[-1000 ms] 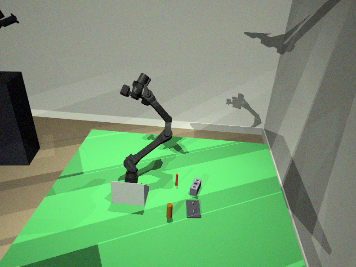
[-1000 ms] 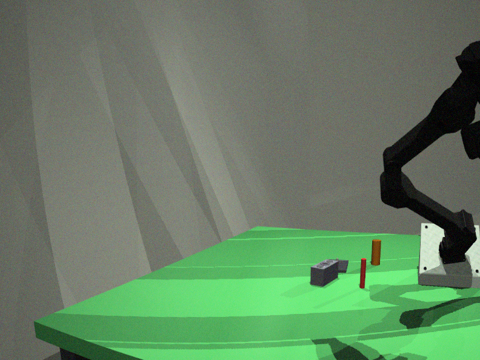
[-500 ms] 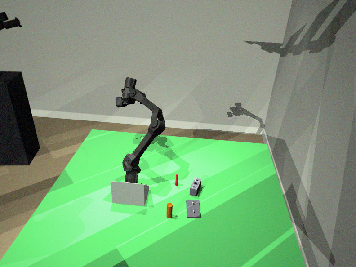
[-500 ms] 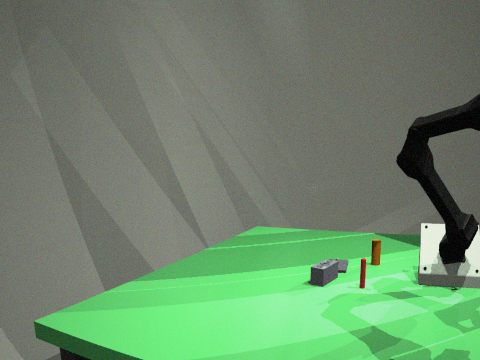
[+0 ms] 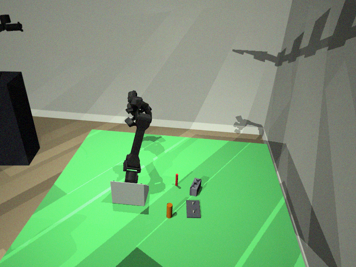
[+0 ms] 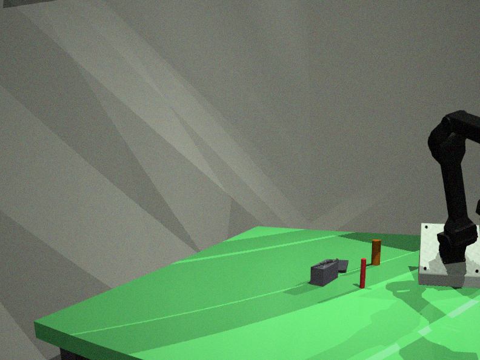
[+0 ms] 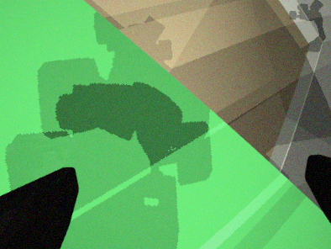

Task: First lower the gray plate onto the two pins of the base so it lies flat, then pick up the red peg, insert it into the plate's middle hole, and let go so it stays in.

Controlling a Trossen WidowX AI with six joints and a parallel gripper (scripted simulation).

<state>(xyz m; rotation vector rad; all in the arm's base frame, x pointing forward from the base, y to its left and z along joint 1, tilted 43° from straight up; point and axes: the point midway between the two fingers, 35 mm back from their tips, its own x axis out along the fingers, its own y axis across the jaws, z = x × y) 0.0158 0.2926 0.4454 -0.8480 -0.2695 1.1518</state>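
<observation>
the black parallel-jaw gripper (image 5: 130, 119) hangs high above the arm's own mount, jaws spread wide with nothing between them. the flat gray plate with three holes (image 5: 195, 186) lies well off to the side on the green table (image 5: 229, 244), just beside the gray base with two pins (image 5: 193, 208), thin red peg (image 5: 176, 179) standing nearby. so the reach has to swing out and down that way.

The green table top (image 5: 229, 161) is looking matt and smooth (so is the red peg (image 5: 176, 179)), the floor (image 5: 57, 129) wood-like.
</observation>
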